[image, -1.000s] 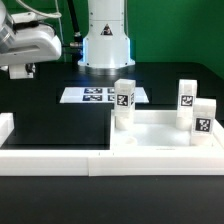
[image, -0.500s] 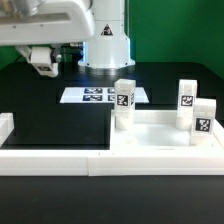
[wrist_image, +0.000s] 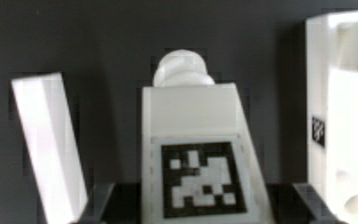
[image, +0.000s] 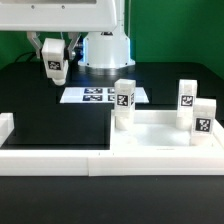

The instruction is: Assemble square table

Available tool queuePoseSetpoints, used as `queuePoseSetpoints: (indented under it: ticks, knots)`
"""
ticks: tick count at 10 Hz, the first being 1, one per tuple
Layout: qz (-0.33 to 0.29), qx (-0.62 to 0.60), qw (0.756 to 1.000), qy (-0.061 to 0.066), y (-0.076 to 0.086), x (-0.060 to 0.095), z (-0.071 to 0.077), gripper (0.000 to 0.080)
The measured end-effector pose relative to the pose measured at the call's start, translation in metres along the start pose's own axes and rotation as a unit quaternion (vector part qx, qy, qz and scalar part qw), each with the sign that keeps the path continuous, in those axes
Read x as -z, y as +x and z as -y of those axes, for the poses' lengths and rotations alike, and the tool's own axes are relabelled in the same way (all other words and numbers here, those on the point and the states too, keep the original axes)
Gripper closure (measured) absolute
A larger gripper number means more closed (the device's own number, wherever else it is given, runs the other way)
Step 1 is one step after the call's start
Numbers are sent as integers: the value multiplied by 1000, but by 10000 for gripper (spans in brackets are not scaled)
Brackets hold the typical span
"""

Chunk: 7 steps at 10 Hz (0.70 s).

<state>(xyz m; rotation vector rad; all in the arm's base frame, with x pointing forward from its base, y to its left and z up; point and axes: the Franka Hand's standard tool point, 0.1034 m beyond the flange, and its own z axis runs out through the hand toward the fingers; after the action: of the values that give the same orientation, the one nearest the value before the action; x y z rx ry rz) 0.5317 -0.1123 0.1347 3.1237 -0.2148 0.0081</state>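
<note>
Black table (image: 60,125), green backdrop – end effector (image: 54,72) grasping tagged white leg (image: 54,66), no legible writing

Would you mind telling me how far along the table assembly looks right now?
Three legs already stand upright on the square slab. The fourth leg is in hand: the gripper holds it in the air, away from the slab. It remains to be fitted.
</note>
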Motion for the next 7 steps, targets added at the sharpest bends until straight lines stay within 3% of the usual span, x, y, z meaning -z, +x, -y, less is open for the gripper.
queuePoseSetpoints:
  ticks: [1, 2, 4, 6, 7]
  knots:
    - [-43, -2, 999, -6, 4, -2, 1, 509]
    - [-87, -22, 996, -9, 11, -5, 17, 509]
    - [-160, -42, 986, -1, 43, -1, 67, 509]
    - [-210, -86, 974, 20, 69, 6, 119, 509]
    - [-220, -88, 971, 24, 72, 3, 133, 508]
